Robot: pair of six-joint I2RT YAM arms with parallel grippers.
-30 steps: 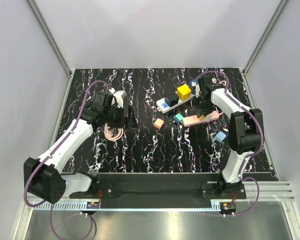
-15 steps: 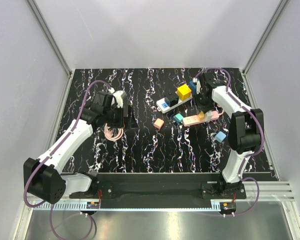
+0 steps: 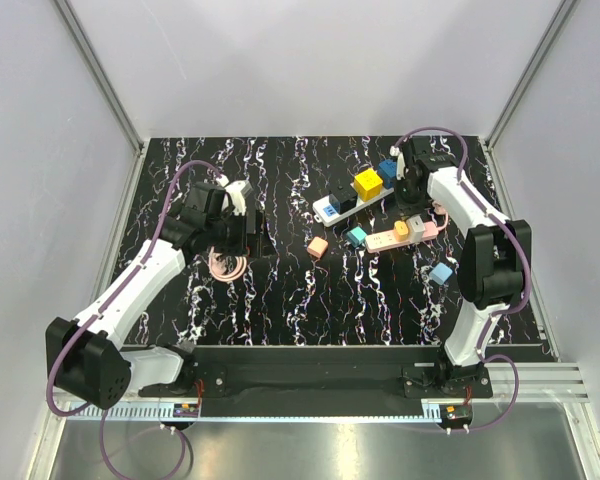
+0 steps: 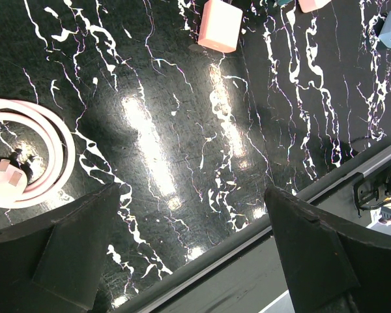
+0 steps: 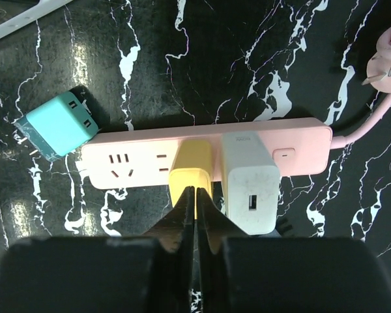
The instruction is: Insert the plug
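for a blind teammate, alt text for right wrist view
A pink power strip on the marbled table holds a yellow plug and a white adapter. The shut right gripper points at the yellow plug; a teal adapter lies nearby.

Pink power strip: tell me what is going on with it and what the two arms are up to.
The right gripper is shut, its tips over the yellow plug, which appears seated in the pink power strip next to a white adapter. A teal adapter lies by the strip's other end. The left gripper hangs open over the table near a coiled pink cable, holding nothing.
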